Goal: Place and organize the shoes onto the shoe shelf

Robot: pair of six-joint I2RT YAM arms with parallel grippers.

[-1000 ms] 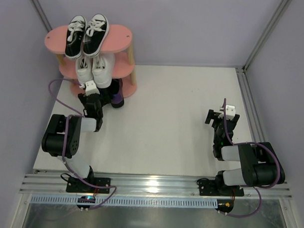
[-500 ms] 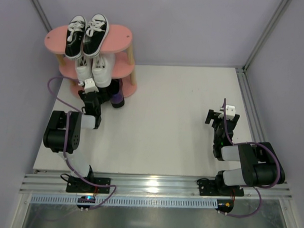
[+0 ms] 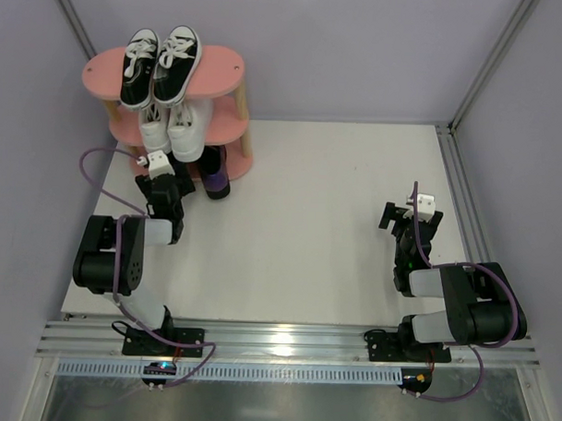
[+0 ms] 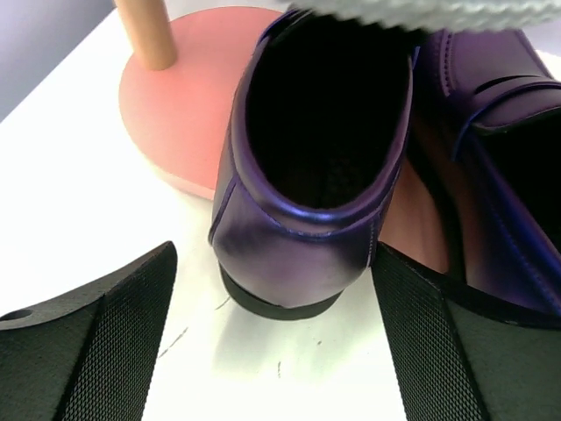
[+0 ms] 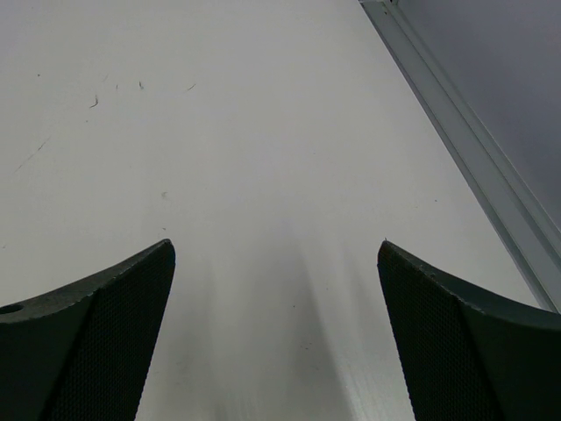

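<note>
The shoe shelf [image 3: 226, 70] stands at the table's far left. Black canvas sneakers [image 3: 161, 63] sit on its top board and white sneakers [image 3: 173, 124] on the middle one. Both dark purple shoes are on the bottom board [image 4: 184, 114]. The left purple shoe [image 4: 307, 175] has its heel overhanging onto the table. The right purple shoe [image 4: 500, 132] lies beside it and shows in the top view [image 3: 215, 176]. My left gripper [image 4: 273, 294] [image 3: 171, 177] is open, its fingers on either side of the left shoe's heel, apart from it. My right gripper [image 5: 276, 254] [image 3: 410, 215] is open and empty over the table.
A wooden shelf post [image 4: 149, 31] stands left of the purple shoe, and the white sneaker's sole [image 4: 421, 10] hangs just above it. A metal rail [image 5: 465, 140] runs along the table's right edge. Grey walls close in the sides and back.
My left arm has shifted slightly left and drawn back a little from the shelf front. The shoes and the right arm have not moved.
</note>
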